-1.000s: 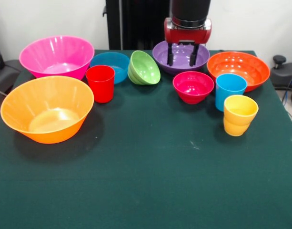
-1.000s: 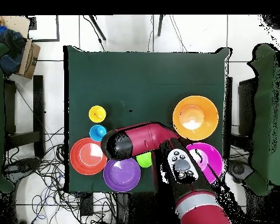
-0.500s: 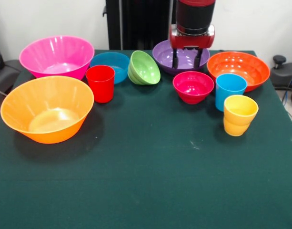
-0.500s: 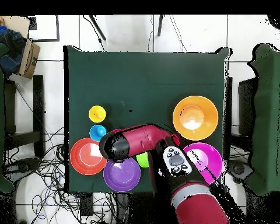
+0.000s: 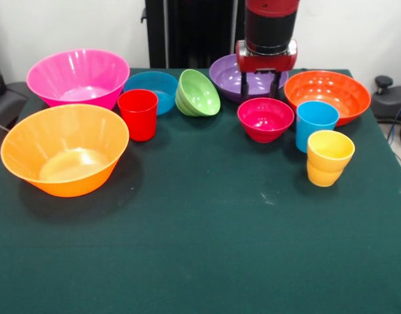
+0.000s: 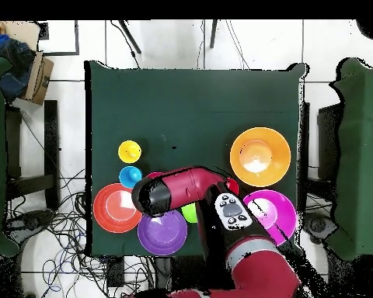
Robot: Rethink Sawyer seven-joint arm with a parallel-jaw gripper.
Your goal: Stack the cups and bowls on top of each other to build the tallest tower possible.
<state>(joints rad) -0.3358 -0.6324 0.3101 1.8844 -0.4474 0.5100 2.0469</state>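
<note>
My gripper hangs open and empty in front of the purple bowl, just above the far rim of the crimson-pink bowl. To its right stand the orange bowl, the sky-blue cup and the yellow waisted cup. To its left are the tilted green bowl, the small blue bowl, the red cup, the large pink bowl and the large yellow-orange bowl. In the overhead view the arm hides the gripper and the crimson-pink bowl.
All the cups and bowls stand apart in the table's half near the robot. The green cloth runs on to the table's camera-side edge. In the overhead view, other green-covered tables stand at both sides of the table and cables lie on the floor.
The gripper has moved to the right in the front view and a little toward the crimson-pink bowl, still open. No cup or bowl has moved.
</note>
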